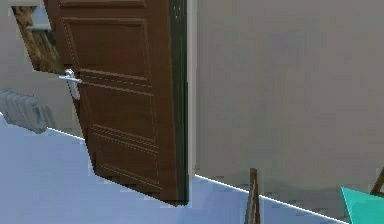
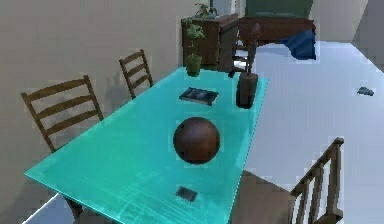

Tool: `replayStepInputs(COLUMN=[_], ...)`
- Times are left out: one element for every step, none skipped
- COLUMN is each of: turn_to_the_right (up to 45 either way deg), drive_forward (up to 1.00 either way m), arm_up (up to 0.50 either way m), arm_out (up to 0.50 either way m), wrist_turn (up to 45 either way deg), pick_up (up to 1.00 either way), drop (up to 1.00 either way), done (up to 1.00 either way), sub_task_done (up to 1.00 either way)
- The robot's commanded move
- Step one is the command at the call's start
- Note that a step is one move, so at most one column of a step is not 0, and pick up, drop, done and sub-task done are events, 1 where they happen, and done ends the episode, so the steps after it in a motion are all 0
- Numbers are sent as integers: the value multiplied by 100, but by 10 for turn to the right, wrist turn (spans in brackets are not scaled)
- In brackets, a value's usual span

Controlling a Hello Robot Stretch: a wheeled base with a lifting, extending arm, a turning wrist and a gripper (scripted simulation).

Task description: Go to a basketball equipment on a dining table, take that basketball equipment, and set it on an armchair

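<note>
Neither the tool's state nor the arm's pose can be told. Two wooden chairs (image 2: 62, 108) stand left of the teal desk (image 2: 120, 150), the dark basketball (image 2: 197, 140) sits mid-desk, and another chair (image 2: 318, 185) is cut off at bottom right. A flat dark item (image 2: 186, 193) near the desk's front edge is too small to name.
</note>
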Motion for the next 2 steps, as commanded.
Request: replayStepInputs(turn_to_the_right=[0, 0], drive_forward=[0, 0], arm_up=[50, 38], arm_out=[0, 0], wrist_turn=[0, 0], pick_up=[0, 0], drop=[0, 0], done=[0, 0], sub_task_done=[0, 0])
